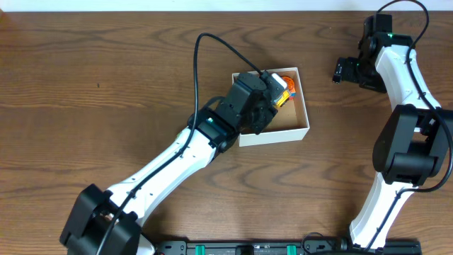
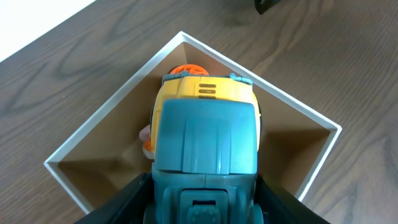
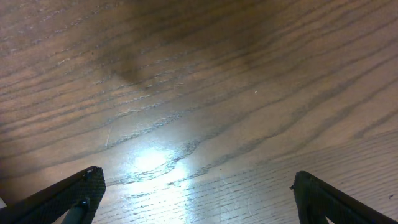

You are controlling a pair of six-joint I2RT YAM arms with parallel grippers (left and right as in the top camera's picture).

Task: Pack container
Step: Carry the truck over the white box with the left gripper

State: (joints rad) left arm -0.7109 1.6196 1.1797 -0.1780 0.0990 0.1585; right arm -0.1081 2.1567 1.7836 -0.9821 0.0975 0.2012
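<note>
Left end effector [image 2: 205, 208]: clenched on a yellow-and-teal toy [image 2: 205, 124], over the container [image 2: 292, 102].
Right end effector [image 3: 199, 199]: released, above bare bench [image 3: 199, 93], well apart.
Container: mid-bench.
Handling: I judge it light, thin-walled, prone to slide; pinch a wall near a corner.
Hidden: my toy covers most of the floor; an orange toy [image 2: 186, 67] barely shows.

Container [image 1: 277, 137] matt cardboard; toy [image 2: 205, 130] probably plastic; table [image 1: 106, 85] woodgrain.
</note>
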